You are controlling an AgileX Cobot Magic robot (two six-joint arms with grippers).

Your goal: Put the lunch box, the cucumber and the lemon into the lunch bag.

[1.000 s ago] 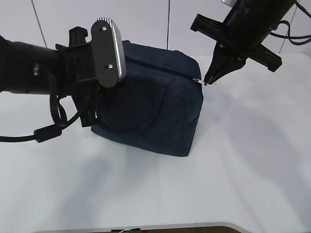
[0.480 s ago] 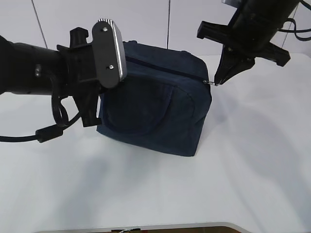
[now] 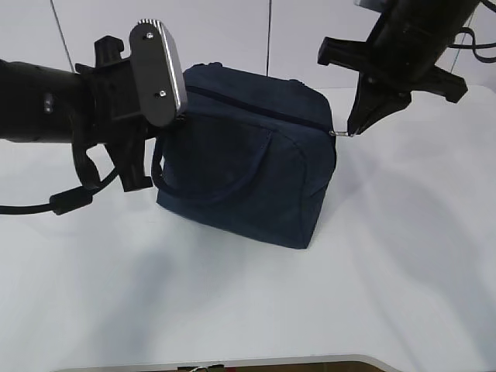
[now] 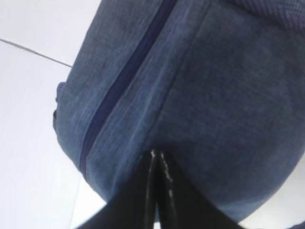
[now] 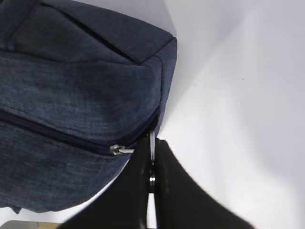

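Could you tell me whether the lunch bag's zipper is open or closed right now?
Closed: the zipper line runs unbroken across the lunch bag, and the slider sits at the corner.

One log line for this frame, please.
lunch bag: zipped, upright | left gripper: shut, pinching bag fabric | right gripper: shut on zipper pull

Closed tool pinches the lunch bag fabric.

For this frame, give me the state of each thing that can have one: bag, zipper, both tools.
lunch bag: upright on the table, closed, handle loop hanging down its front.
zipper: shut along the top, slider at the right corner.
ring pull: pinched in the right tool.
left tool: shut, pinching the bag's fabric at its left end.
right tool: shut on the ring pull.
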